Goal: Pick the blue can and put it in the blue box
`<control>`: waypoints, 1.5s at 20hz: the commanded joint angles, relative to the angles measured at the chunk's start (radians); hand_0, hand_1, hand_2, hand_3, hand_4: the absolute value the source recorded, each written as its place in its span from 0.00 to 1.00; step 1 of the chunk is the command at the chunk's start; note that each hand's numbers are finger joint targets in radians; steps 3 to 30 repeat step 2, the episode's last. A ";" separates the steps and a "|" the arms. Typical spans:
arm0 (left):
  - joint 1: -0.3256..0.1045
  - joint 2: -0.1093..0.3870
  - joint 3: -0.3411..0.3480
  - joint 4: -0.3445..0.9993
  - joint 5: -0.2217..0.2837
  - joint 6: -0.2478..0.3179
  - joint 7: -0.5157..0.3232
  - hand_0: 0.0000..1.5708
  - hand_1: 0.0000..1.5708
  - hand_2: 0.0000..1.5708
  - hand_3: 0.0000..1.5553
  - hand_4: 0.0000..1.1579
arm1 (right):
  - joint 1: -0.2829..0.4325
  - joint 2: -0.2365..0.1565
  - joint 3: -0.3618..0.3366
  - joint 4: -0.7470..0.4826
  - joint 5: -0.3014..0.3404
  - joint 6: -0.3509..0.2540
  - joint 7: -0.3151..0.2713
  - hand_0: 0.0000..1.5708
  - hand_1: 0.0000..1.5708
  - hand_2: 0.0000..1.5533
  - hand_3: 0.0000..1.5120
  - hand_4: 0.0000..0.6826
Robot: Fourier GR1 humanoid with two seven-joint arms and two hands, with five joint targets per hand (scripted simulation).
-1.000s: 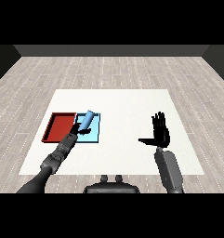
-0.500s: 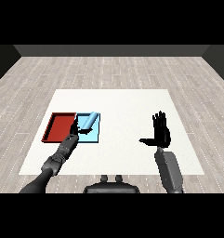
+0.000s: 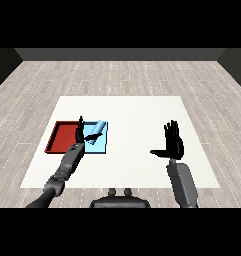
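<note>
On the white table (image 3: 142, 115), left to right: the red tray (image 3: 62, 137), then the left hand (image 3: 80, 131), fingers straightened and released, beside the blue can (image 3: 95, 131). That pale blue can lay tilted in the light blue tray (image 3: 101, 146). Withdrawing straight up, clear of the can, seemed wisest. The right hand (image 3: 173, 142) hovered spread, holding nothing.
</note>
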 commanded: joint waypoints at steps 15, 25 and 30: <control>0.154 -0.019 -0.031 -0.275 0.034 -0.123 -0.125 0.00 0.00 0.00 0.00 0.00 | 0.010 -0.031 0.005 -0.023 0.010 0.007 0.042 0.00 0.00 0.00 0.00 0.00; 0.154 -0.019 -0.031 -0.275 0.034 -0.123 -0.125 0.00 0.00 0.00 0.00 0.00 | 0.010 -0.031 0.005 -0.023 0.010 0.007 0.042 0.00 0.00 0.00 0.00 0.00; 0.154 -0.019 -0.031 -0.275 0.034 -0.123 -0.125 0.00 0.00 0.00 0.00 0.00 | 0.010 -0.031 0.005 -0.023 0.010 0.007 0.042 0.00 0.00 0.00 0.00 0.00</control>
